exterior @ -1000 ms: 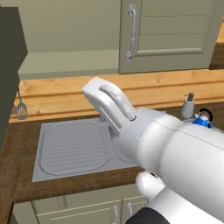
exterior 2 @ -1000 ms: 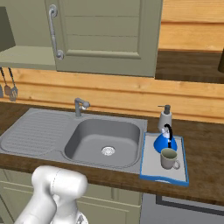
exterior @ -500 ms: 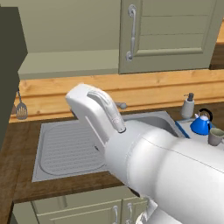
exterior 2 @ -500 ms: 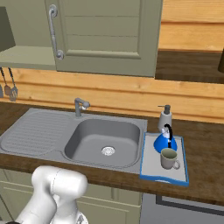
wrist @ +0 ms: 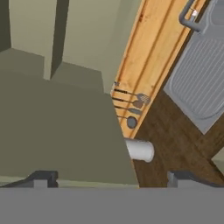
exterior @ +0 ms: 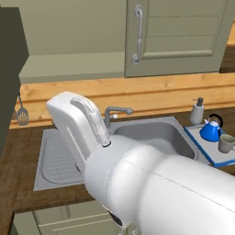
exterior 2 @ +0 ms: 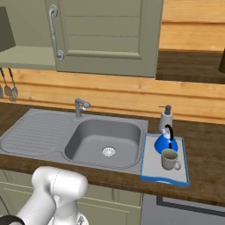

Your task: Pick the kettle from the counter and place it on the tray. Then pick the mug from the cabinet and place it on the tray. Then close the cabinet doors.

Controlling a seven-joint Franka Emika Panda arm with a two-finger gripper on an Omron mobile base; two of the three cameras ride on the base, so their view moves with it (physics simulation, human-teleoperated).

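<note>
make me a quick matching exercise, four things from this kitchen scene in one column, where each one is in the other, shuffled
Things:
1. kettle
2. mug
3. soap pump bottle
4. tap

Places:
A. on the counter, just behind the tray
B. on the tray, at its near end
C. at the back rim of the sink
D. on the tray, at its far end

Pairs: 1-D, 2-B, 3-A, 4-C
</note>
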